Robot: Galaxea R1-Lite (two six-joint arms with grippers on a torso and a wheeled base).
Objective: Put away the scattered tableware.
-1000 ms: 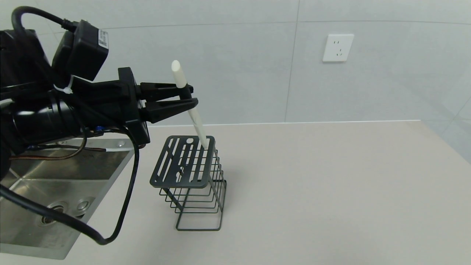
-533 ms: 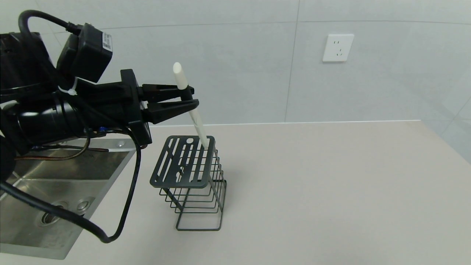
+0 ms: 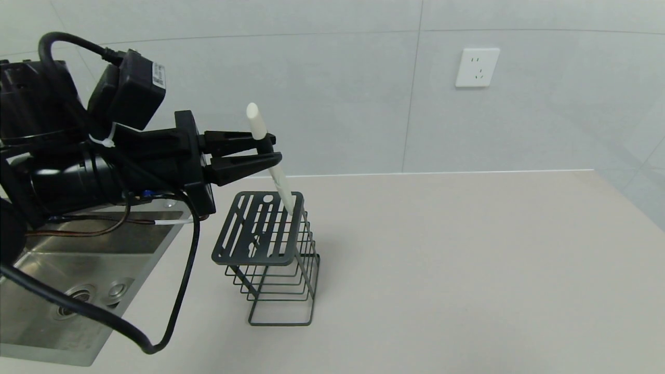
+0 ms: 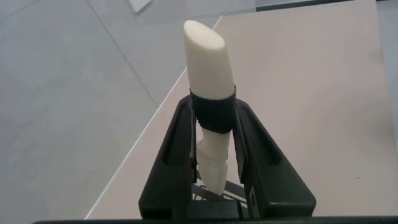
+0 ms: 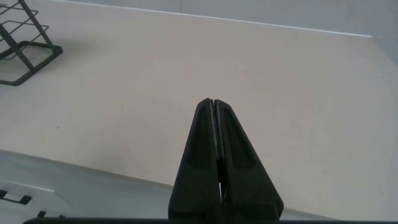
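The table (image 3: 467, 249) carries the steel sink (image 3: 78, 259), just beside the dark wire cutlery rack (image 3: 260, 228) toward my left arm. My left gripper (image 3: 275, 147) hangs above the rack, its fingers pinching the white-handled utensil (image 3: 280, 183) mid-handle. The utensil is tilted, and its lower end enters 1 slot in the rack's top plate. I judge that this grip is for steering it in. My right gripper (image 5: 214, 106) is well apart from the rack, fingers pressed together, carrying nothing.

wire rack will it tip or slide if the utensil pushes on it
The wire rack is probably light, being thin open wire. Tall over a narrow base, it could tip if the white utensil in the left claw pushes sideways. On the smooth counter it may slide.
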